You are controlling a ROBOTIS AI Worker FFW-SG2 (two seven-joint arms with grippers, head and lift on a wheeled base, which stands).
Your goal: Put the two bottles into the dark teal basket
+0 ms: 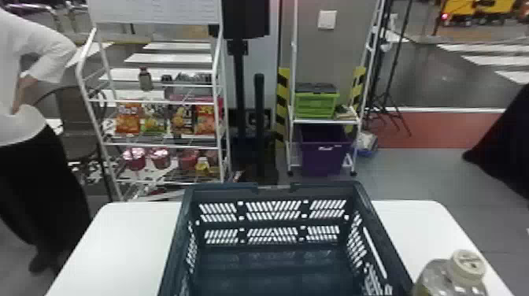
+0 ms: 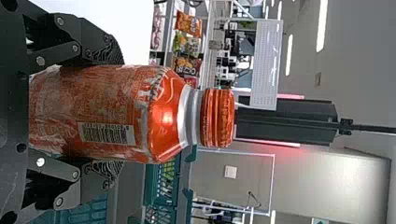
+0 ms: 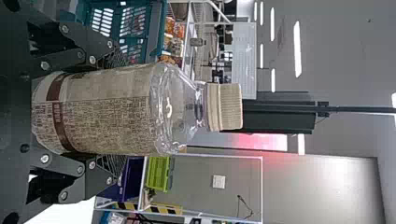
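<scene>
The dark teal basket (image 1: 271,189) stands on the white table, its inside bare in the part that shows. In the left wrist view an orange bottle (image 2: 107,109) with an orange cap is clasped between the two fingers of my left gripper (image 2: 109,114). A clear bottle (image 1: 437,275) with a beige cap is at the head view's lower right corner, beside the basket's right wall. In the right wrist view my right gripper (image 3: 112,112) is shut on that clear bottle (image 3: 121,109), around its beige label.
The white table (image 1: 130,240) extends to both sides of the basket. Beyond it stand a snack rack (image 1: 157,145) on the left and a shelf with a green crate (image 1: 315,104) and a purple bin (image 1: 322,157). A person is at the far left.
</scene>
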